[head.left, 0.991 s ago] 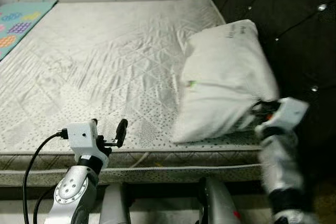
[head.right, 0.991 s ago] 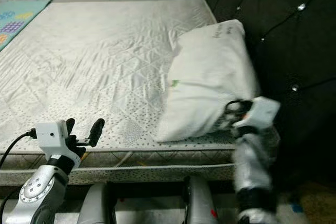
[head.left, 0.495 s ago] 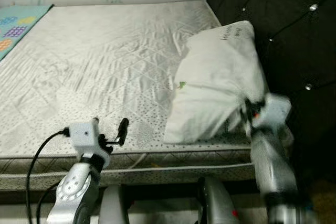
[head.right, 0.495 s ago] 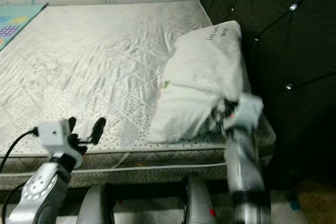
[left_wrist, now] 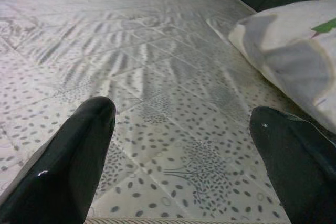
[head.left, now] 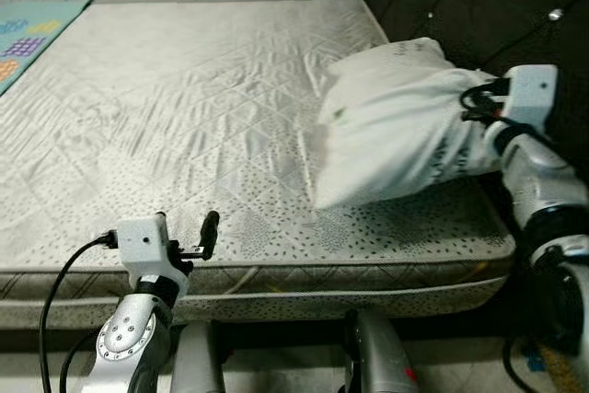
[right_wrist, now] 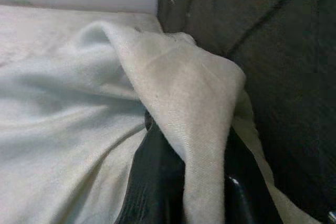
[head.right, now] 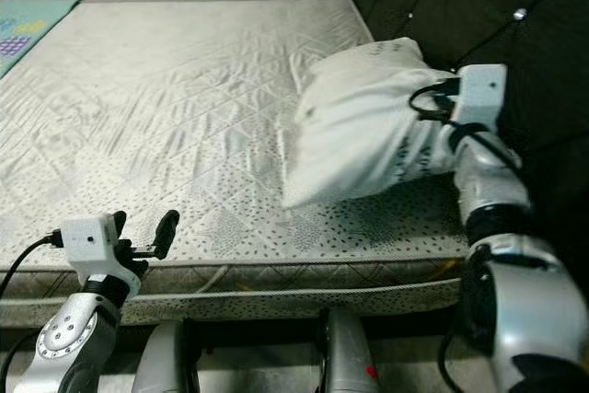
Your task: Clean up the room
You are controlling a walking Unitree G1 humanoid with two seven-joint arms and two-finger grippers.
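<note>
Pillow (head.left: 396, 121) lifted higher, white, crumpled, pinched in right pincer (right_wrist: 184, 182)

The white pillow (head.left: 396, 126) sits at about two o'clock from me, over the bed's (head.left: 184, 117) right side, close beside the dark tufted headboard (head.left: 479, 6). It is soft and creased, with small dark print on its cover and a tiny green mark. My right fingers (right_wrist: 157, 182) pinch a fold at its headboard end, so it is bunched and that end is raised, while the other end droops toward the mattress.
</note>
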